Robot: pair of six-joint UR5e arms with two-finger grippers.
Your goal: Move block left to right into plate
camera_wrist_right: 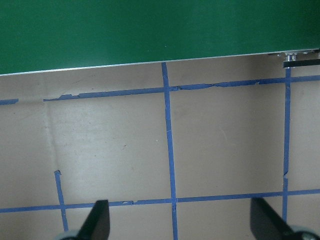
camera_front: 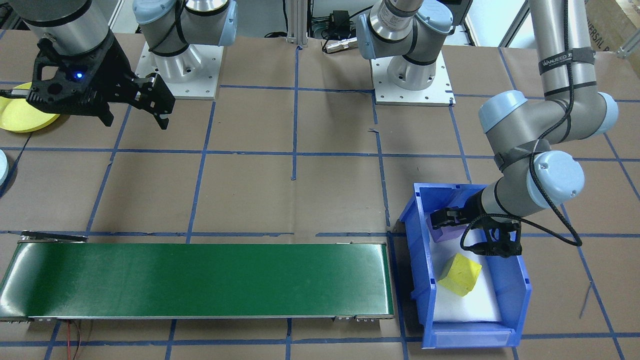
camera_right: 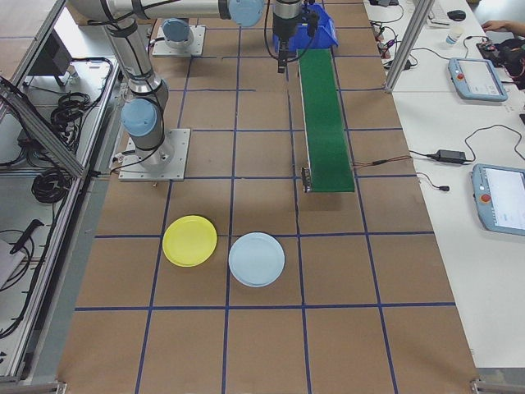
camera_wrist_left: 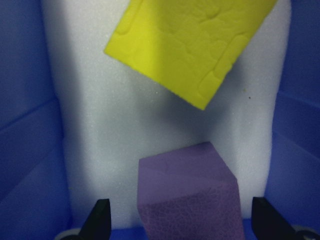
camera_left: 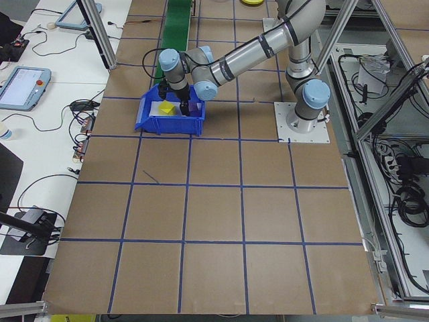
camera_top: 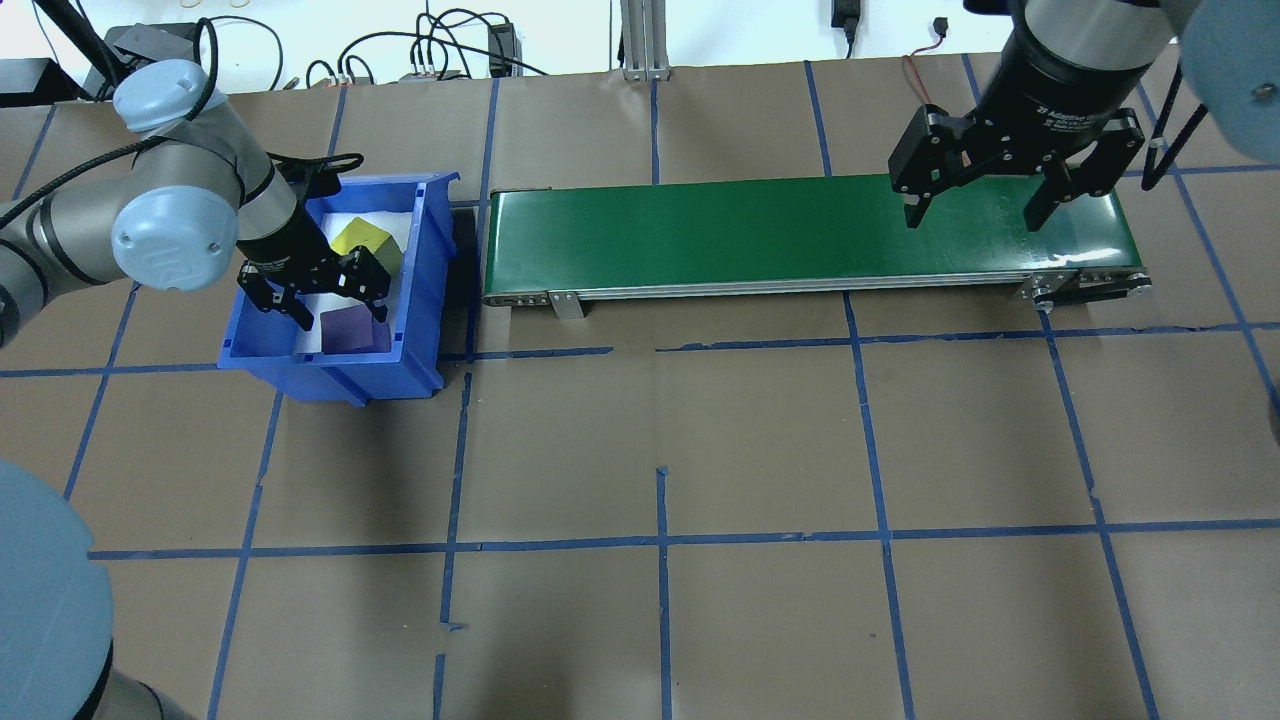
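A purple block (camera_wrist_left: 190, 195) and a yellow block (camera_wrist_left: 192, 47) lie on white foam inside a blue bin (camera_top: 425, 280). My left gripper (camera_top: 340, 315) is down in the bin, open, its fingertips (camera_wrist_left: 100, 220) on either side of the purple block (camera_front: 445, 231) without closing on it. The yellow block (camera_front: 460, 274) lies apart, toward the bin's other end. My right gripper (camera_top: 973, 220) hangs open and empty above the table beside the green conveyor (camera_top: 750, 230). A yellow plate (camera_right: 189, 240) and a light blue plate (camera_right: 257, 258) rest on the table on my right side.
The conveyor (camera_front: 200, 280) runs from the bin (camera_front: 520, 280) toward my right side with nothing on its belt. Brown paper with blue tape lines (camera_wrist_right: 170, 150) covers the table. The bin's walls closely surround my left gripper.
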